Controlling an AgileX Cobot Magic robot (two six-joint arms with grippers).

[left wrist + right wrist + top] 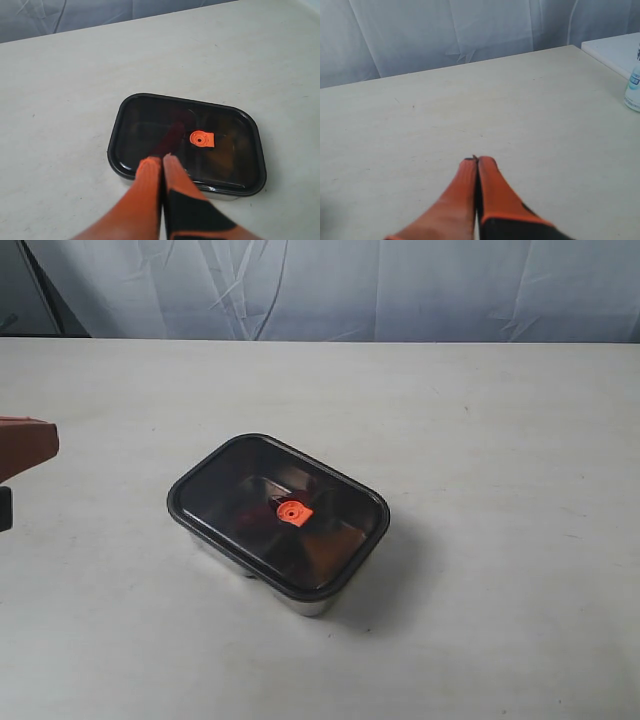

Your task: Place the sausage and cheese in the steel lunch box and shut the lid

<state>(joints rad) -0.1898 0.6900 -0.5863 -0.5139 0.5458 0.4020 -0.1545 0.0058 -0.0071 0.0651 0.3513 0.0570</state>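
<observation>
The steel lunch box (305, 602) stands mid-table with the dark tinted lid (240, 490) seated on it, its orange valve (293, 511) at the centre. The same lid (150, 120) and valve (202, 139) fill the left wrist view. The sausage and the cheese are hidden; I make out only dim shapes through the lid. My left gripper (162, 160) is shut and empty, held above the table short of the lid's near rim. In the exterior view only an orange part of the left gripper (25, 445) shows at the left edge. My right gripper (477, 160) is shut and empty over bare table.
A pale tabletop (480, 420) surrounds the box, with a white curtain (330, 285) behind its far edge. In the right wrist view a plastic bottle (634, 90) stands by a white surface (615, 50) beside the table.
</observation>
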